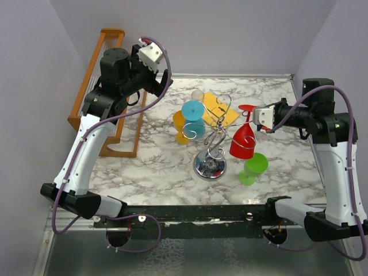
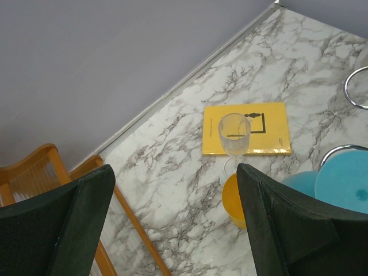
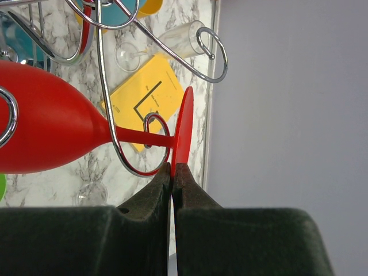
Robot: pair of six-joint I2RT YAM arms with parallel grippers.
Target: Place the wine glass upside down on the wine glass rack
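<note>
The red wine glass (image 1: 242, 141) hangs bowl-down and tilted by the chrome wire rack (image 1: 214, 129) at mid table. In the right wrist view its stem passes through a curled arm of the rack (image 3: 102, 86), and the red bowl (image 3: 52, 135) lies to the left. My right gripper (image 3: 172, 169) is shut on the rim of the glass's round foot (image 3: 184, 123); it also shows in the top view (image 1: 257, 115). My left gripper (image 2: 175, 230) is open and empty, raised over the table's back left (image 1: 162, 79).
A blue glass (image 1: 193, 112) hangs on the rack, with an orange glass (image 1: 181, 129) beside it. A green glass (image 1: 253, 168) stands by the rack's mirror base (image 1: 210, 167). A clear glass (image 2: 234, 133) stands by a yellow card (image 2: 270, 129). An orange wooden rack (image 1: 95, 86) lines the left wall.
</note>
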